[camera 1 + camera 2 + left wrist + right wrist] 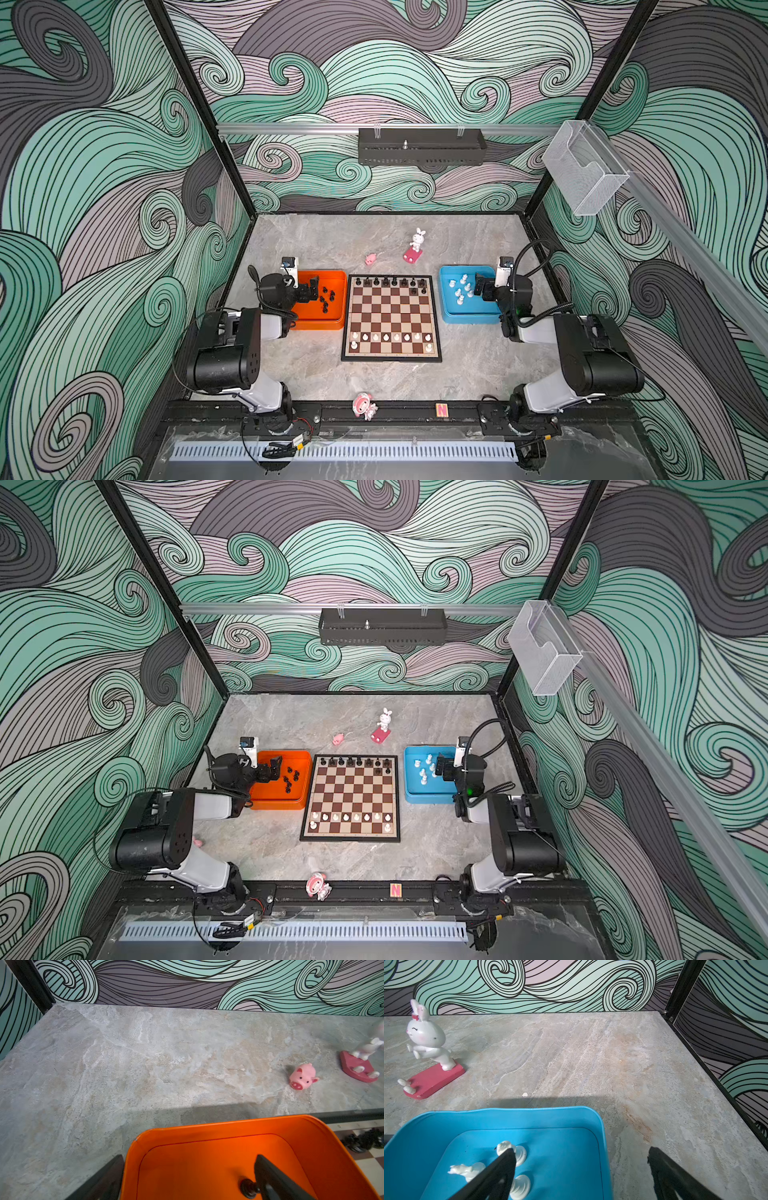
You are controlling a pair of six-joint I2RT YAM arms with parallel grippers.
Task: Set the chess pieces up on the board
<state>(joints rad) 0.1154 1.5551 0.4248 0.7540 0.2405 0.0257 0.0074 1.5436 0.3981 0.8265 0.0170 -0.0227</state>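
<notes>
Currently the left gripper [314,289] hangs wide open and empty over the orange plastic tray [320,323], with loose glossy black chess pieces [327,297] just beside it on the board side. In the left wrist view one black piece [249,1188] sits close against a finger [276,1182]. The right gripper [478,286], likewise spread and holding nothing, hovers over the blue plastic tray [469,318], one finger [496,1174] above the white chess pieces [460,292]. Between both grippers lies the flat brown-and-cream chessboard [391,316], partly filled along two edges.
</notes>
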